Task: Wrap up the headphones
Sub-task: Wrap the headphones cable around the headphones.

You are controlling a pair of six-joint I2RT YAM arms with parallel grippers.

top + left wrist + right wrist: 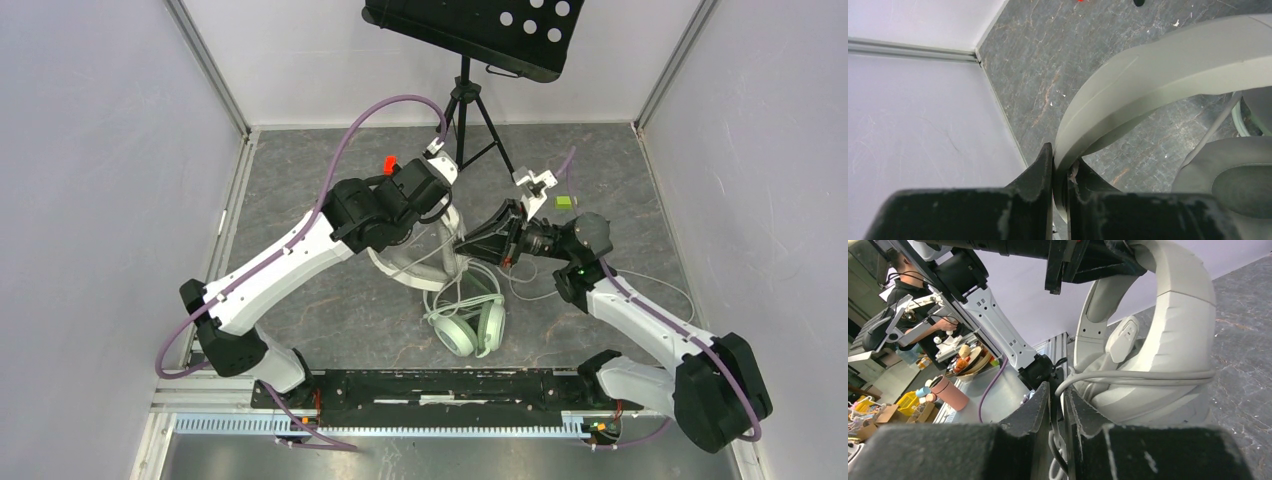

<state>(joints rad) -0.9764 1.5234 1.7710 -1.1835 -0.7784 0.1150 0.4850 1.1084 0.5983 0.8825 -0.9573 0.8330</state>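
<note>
Fingers of the left hand (1060, 161) are pressed shut on the broad headband of the white-grey headset (1158, 65), which hangs from that grip above the grey marbled table (330, 300) near the middle of the workspace. In the top view the headset shows as a pale arc below the left wrist, with its earcups toward the right arm. The right hand (1057, 396) reaches in from the right with its tip just beside the lifted headset. Its fingers stand only narrowly apart, and the thin pale cable (1148, 376) runs down between them. Whether they pinch the cable or merely flank it cannot be told. From the right wrist view, that cable is laid in a few close turns across the lower body of the headset, over the folded earcups, before bending down into the gap between the fingers. The mint-green headset (468, 325) lies flat on the table in front of the lifted one, between the two arms, the pale outer shells of its earcups showing. A loose stretch of pale cord (672, 285) curves over the table beside the right arm; which headset it belongs to is unclear. At the back stands a black tripod (470, 110), and a small green block (565, 202) sits on the table behind the right wrist.
</note>
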